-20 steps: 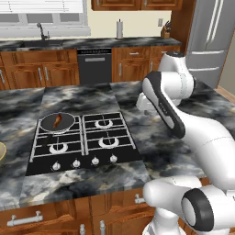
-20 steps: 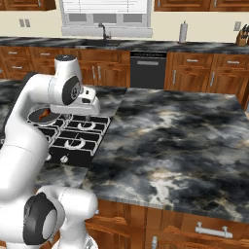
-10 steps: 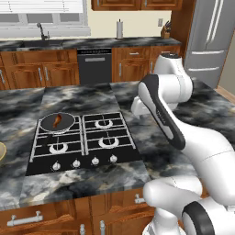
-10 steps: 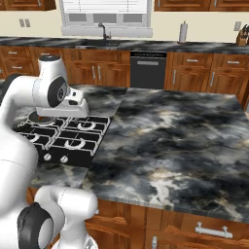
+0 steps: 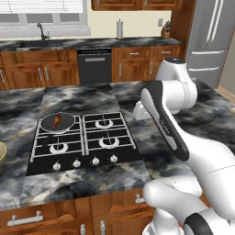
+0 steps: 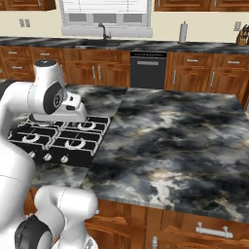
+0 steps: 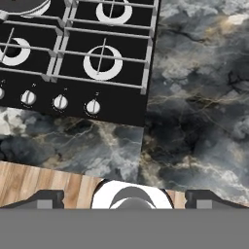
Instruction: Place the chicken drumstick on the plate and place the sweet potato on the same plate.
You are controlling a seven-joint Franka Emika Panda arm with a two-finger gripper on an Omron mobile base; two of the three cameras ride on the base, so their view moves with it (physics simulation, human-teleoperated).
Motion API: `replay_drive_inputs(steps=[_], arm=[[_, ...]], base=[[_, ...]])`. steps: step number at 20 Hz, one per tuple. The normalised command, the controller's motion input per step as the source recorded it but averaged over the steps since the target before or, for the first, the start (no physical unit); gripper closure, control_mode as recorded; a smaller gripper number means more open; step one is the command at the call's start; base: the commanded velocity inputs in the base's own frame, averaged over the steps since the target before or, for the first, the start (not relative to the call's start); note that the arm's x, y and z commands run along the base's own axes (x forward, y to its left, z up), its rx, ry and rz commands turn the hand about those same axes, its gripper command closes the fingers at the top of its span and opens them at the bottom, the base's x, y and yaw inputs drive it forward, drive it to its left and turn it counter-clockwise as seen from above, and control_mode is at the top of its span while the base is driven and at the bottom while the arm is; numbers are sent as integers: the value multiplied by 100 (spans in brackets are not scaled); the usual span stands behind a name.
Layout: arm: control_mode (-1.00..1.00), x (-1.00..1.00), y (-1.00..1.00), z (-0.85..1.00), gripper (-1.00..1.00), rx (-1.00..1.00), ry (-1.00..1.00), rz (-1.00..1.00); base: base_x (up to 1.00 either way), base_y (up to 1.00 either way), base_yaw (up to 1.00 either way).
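A small brown-orange piece that looks like the chicken drumstick [image 5: 56, 120] lies in a dark round pan [image 5: 58, 122] on the cooktop's back left burner. My gripper [image 7: 129, 198] hangs above the cooktop's front right corner, well to the right of the pan and pointing down. It is open, its fingertips [image 7: 46, 199] are far apart, and nothing is between them. In the left base view my own arm hides the fingers. The plate and the sweet potato are out of view.
The black four-burner cooktop [image 5: 82, 140] is set into a dark marble island [image 6: 170, 141], with its knobs [image 7: 61, 102] along the front. A tan bowl [image 5: 1, 152] peeks in at the left edge. Wide bare marble lies right of the cooktop.
The arm has swung a little, shifting the hand slightly over the cooktop's right side. The jaws have spread a touch wider. The pan and the piece in it have not moved.
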Motion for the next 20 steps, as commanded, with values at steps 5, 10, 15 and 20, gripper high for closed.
replay_drive_inputs(steps=[5,10,15,20], arm=[[100,0,0,0,-100,0,0,0],[100,0,0,0,-100,0,0,0],[100,0,0,0,-100,0,0,0],[100,0,0,0,-100,0,0,0]], base=[[0,90,-1],[0,100,-4],[10,100,-11],[56,87,-15]])
